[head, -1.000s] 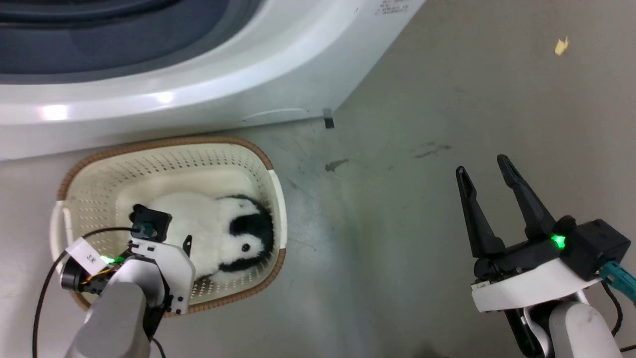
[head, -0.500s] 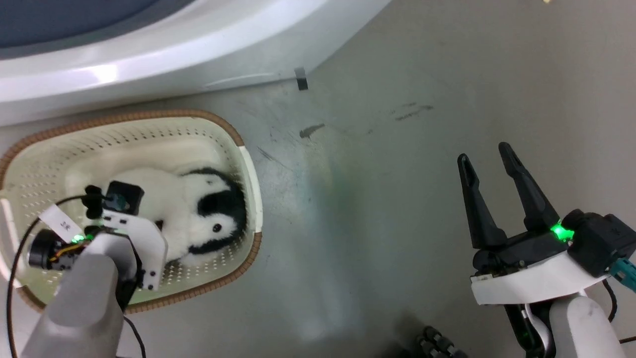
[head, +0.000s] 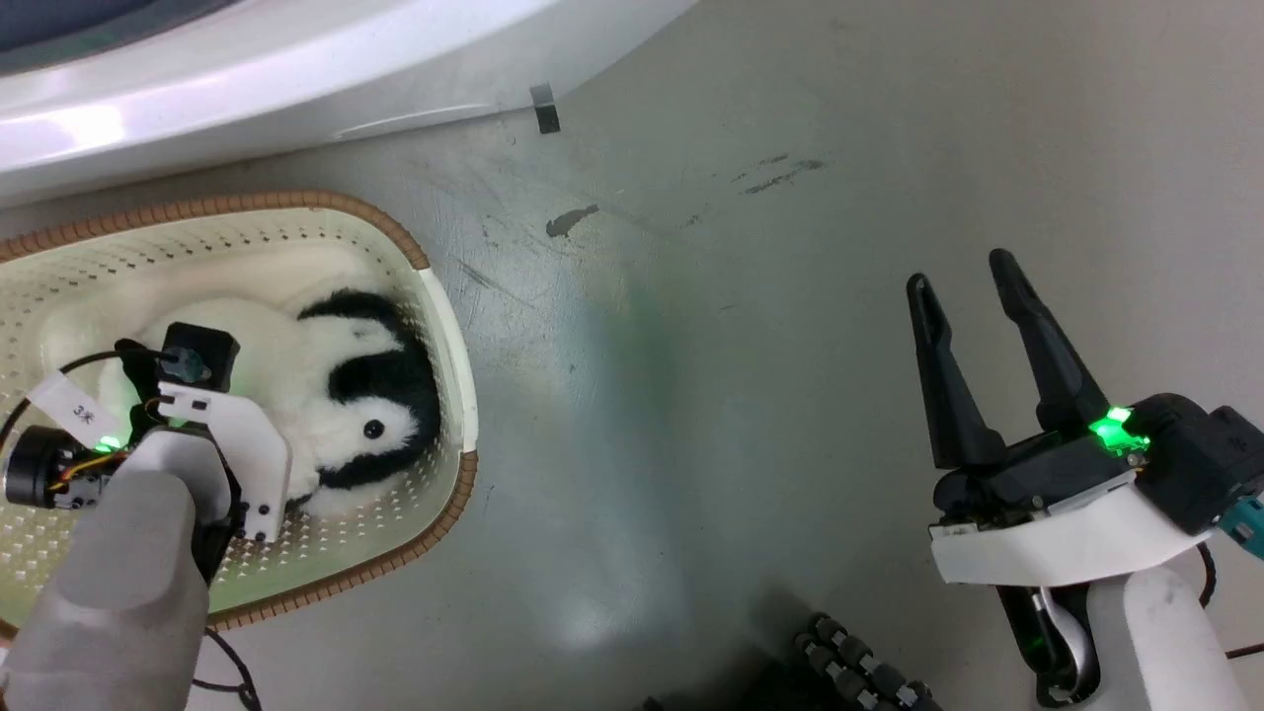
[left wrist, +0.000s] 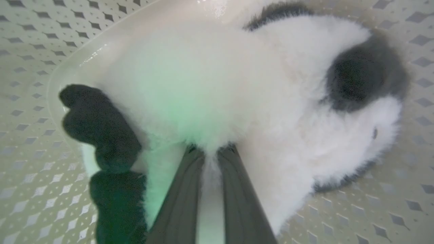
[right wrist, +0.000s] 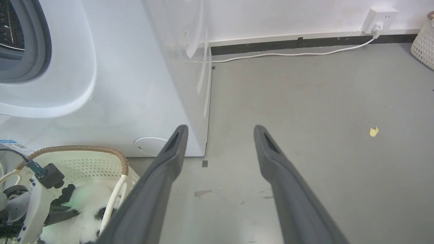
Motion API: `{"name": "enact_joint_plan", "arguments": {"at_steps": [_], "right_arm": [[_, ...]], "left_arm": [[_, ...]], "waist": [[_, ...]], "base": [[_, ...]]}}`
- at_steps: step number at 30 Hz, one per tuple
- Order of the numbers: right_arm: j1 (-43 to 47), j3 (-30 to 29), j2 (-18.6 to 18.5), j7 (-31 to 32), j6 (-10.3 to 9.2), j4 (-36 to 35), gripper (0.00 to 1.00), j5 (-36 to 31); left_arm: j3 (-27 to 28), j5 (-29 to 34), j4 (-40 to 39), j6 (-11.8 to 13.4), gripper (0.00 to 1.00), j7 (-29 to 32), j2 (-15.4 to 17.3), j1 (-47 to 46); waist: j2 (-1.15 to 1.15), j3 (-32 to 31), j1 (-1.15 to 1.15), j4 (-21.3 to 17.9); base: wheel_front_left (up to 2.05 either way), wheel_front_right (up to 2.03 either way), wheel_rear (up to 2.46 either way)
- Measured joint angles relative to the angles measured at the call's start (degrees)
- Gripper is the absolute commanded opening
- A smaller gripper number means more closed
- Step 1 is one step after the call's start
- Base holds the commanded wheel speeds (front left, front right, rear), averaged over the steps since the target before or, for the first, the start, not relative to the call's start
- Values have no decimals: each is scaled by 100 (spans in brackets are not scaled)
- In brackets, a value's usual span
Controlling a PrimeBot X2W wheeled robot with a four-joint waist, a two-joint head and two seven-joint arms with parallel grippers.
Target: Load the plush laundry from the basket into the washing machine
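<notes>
The plush laundry [head: 336, 395], fluffy white with black patches, lies in the cream basket [head: 434, 286] on the floor in front of the washing machine [head: 247, 59]. My left arm reaches down into the basket, and its wrist covers the fingers in the head view. In the left wrist view my left gripper [left wrist: 210, 150] is shut on the white fur of the plush [left wrist: 237, 84], beside a black limb [left wrist: 98, 125]. My right gripper [head: 960, 275] hangs open over bare floor to the right, holding nothing. The right wrist view shows its fingers apart [right wrist: 221, 128], the washer [right wrist: 135, 84] and the basket [right wrist: 78, 148].
A dark stain [head: 571, 222] marks the grey floor right of the basket. A black ribbed part [head: 859, 662] sits at the bottom edge. By the far wall are a socket [right wrist: 378, 15], a white cable [right wrist: 288, 53] and a woven white basket [right wrist: 423, 44]; a yellow scrap [right wrist: 373, 131] lies on the open floor.
The head camera has moved, so basket and washer sit further left and higher in the picture. My left wrist stays over the plush. The right gripper stays open.
</notes>
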Motion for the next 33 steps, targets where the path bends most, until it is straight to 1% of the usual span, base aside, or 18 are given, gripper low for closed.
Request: {"name": "enact_joint_plan", "arguments": {"at_steps": [3, 10, 13, 17, 21, 25, 33], "right_arm": [[-9, -21, 1, -5, 0, 20, 100, -20], [31, -198, 0, -102, 0, 92, 100, -285], [116, -290, 0, -125, 0, 133, 100, -431], [327, -411, 2, -151, 0, 191, 100, -675], [537, -525, 1, -151, 0, 232, 100, -878], [787, -613, 0, -151, 0, 274, 100, -972], [1108, -711, 2, -152, 0, 347, 100, -1087]], "left_arm": [[-41, -45, 122, 26, 0, -123, -38, -10], [-183, -256, 597, 14, 0, -809, -312, 5], [-248, -357, 789, -10, 0, -1229, -475, 70], [-304, -433, 901, -25, 0, -1773, -779, 339], [-325, -508, 878, -26, 0, -2100, -1045, 676], [-281, -595, 545, -19, 0, -2181, -1232, 1058], [-42, -526, -1365, 182, 0, -2216, -1322, 2120]], "waist": [[0, -67, 0, 10], [0, -478, 0, 142], [0, -743, 0, 230], [0, -1187, 0, 383], [0, -1687, -1, 588], [0, -2193, -2, 823], [0, -3088, -2, 1306]], "base": [[0, 0, 0], [0, 0, 0], [0, 0, 0], [0, 0, 0], [0, 0, 0], [0, 0, 0], [0, 0, 0]]}}
